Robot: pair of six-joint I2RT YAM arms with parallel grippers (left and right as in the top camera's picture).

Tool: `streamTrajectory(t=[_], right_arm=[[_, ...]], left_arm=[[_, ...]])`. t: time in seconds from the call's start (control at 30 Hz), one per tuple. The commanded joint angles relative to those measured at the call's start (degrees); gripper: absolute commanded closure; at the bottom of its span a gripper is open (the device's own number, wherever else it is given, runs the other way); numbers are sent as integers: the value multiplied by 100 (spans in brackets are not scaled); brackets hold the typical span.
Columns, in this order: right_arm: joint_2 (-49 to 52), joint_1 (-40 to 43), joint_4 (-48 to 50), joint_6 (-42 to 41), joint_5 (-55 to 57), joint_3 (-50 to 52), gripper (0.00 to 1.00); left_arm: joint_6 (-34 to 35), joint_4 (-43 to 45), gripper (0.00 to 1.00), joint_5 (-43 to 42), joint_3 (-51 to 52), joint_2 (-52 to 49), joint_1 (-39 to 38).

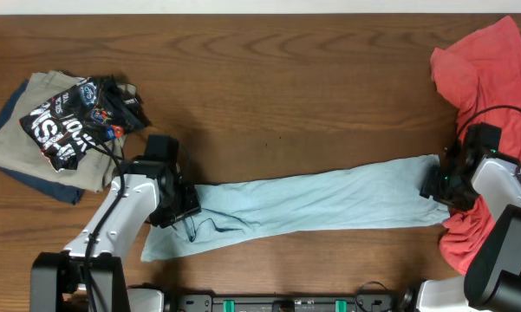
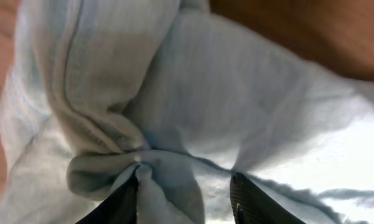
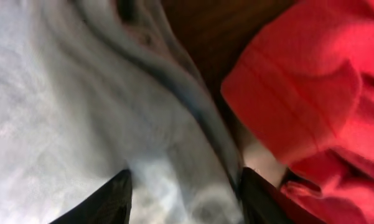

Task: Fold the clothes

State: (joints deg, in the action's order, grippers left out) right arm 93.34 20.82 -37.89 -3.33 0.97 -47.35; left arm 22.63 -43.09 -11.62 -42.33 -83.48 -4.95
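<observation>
From above, the blue T-shirt (image 1: 321,201) lies pulled into a long strip across the tabletop (image 1: 269,78), btw the two claws. The L claw (image 1: 180,208) is on its left end and the R claw (image 1: 437,184) on its right end. The top view shows the red shirt (image 1: 494,61) going under the R arm. Far left it also shows a black tee (image 1: 74,117) on khaki cloth (image 1: 9,143) w/ navy cloth (image 1: 65,192) below. The L wrist view shows blue cloth bunched btw the fingers (image 2: 121,202), but the L claw is part open over the blue T-shirt. The R wrist view is blurry, but the R claw is opening around the blue T-shirt, w/ the red shirt just beside it.
</observation>
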Motion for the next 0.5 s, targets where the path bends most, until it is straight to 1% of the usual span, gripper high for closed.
streamTrajectory(t=[0.0, 0.1, 0.2, 0.23, 0.3, 0.37, 0.43, 0.47], right_arm=[[-37, 20, 308, 66, 61, 361, 45], [-37, 17, 713, 63, -63, 697, 47], [-37, 17, 903, 63, -304, 800, 50], [-37, 17, 922, 63, -304, 800, 54], [-37, 17, 960, 63, -374, 796, 66], [-37, 15, 1051, 63, -584, 796, 83], [-37, 15, 1189, 59, -848, 796, 97], [-37, 13, 1241, 52, -920, 796, 99]], left_arm=[[68, 131, 54, 72, 33, 9, 0], [153, 280, 54, 72, 33, -46, 0], [245, 334, 54, 70, 39, -179, 0], [264, 332, 54, 70, 39, -247, 0], [264, 356, 54, 72, 39, -389, 0], [256, 479, 54, 76, 39, -531, 0], [260, 732, 54, 76, 39, -658, 7], [260, 874, 54, 76, 39, -699, 7]])
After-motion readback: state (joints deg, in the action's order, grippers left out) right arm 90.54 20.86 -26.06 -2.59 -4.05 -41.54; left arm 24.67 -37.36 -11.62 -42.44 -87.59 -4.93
